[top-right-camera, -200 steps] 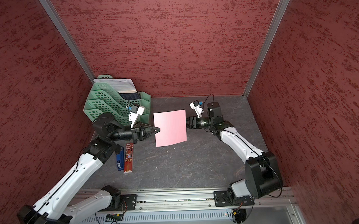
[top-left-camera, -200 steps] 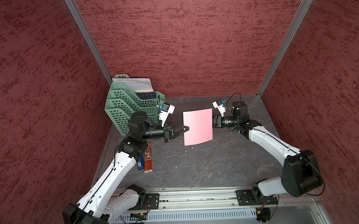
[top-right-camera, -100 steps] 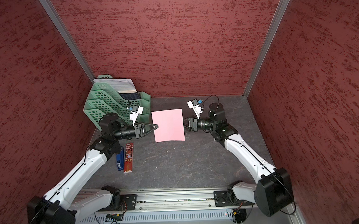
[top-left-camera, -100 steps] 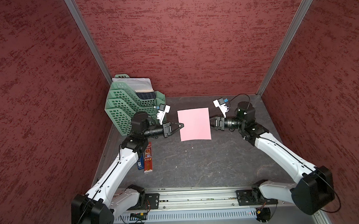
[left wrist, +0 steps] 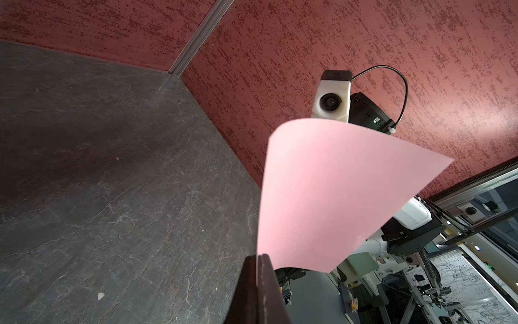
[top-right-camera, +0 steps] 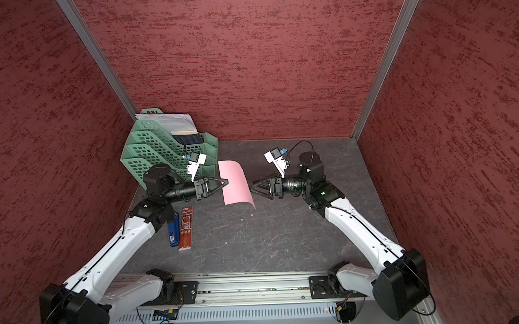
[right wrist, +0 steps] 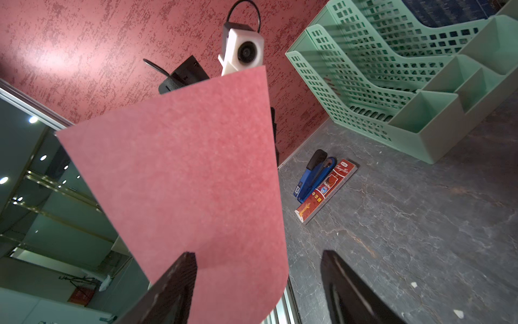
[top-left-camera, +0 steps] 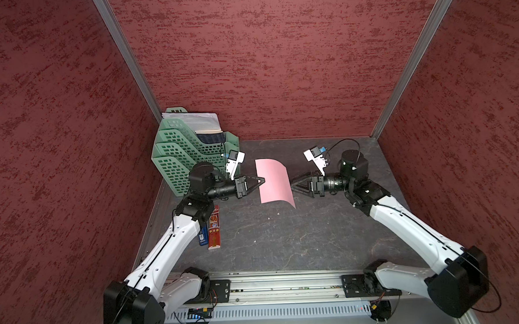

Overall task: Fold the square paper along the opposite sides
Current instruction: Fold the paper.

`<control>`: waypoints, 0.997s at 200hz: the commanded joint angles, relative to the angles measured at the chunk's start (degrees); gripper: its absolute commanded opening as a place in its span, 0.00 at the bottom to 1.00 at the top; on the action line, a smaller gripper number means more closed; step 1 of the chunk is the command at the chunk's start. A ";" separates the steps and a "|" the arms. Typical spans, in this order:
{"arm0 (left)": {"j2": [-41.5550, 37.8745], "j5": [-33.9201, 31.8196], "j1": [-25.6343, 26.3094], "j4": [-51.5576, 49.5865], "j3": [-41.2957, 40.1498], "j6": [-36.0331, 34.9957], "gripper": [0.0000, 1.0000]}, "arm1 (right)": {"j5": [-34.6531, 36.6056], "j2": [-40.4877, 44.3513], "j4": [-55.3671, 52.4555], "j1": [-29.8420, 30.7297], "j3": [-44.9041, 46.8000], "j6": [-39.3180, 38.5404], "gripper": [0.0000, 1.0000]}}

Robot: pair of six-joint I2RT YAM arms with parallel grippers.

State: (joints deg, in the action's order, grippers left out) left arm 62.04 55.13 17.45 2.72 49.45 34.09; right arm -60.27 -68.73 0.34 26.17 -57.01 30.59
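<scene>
The square paper (top-left-camera: 272,180) (top-right-camera: 233,182) is a plain light-pink sheet held above the dark table in both top views. My left gripper (top-left-camera: 263,180) (top-right-camera: 226,182) is shut on the middle of its left edge; the left wrist view shows the sheet (left wrist: 322,196) pinched between the closed fingertips (left wrist: 257,256). The sheet's right side curls downward. My right gripper (top-left-camera: 292,187) (top-right-camera: 252,187) is open at that drooping edge. In the right wrist view the paper (right wrist: 182,174) hangs between the spread fingers (right wrist: 258,255), against one finger (right wrist: 179,269) and apart from the other.
A green tray rack (top-left-camera: 188,150) with white printed papers (top-left-camera: 193,120) stands at the back left, close behind the left wrist. A red narrow box (top-left-camera: 214,228) and a blue stapler (top-left-camera: 203,236) lie beside the left forearm. Red walls enclose three sides.
The right gripper has opened and let go of the paper's right edge, which now curls downward. Both grippers shifted with the sheet, and the left one stays shut on it.
</scene>
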 commanded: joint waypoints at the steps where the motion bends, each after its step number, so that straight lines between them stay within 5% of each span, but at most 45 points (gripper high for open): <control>1: -0.53 0.52 -0.41 2.49 -1.10 1.05 0.00 | -0.08 0.91 -0.77 1.26 -0.46 -2.01 0.76; 199: -3.84 -0.33 4.78 3.85 -2.80 1.07 0.00 | 1.08 -8.53 3.96 8.01 -7.14 -0.03 0.57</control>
State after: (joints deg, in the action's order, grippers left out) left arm 59.55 55.11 21.85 4.80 47.46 35.55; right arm -59.88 -76.77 1.96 33.41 -61.60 30.00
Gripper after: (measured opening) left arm 0.052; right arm 0.583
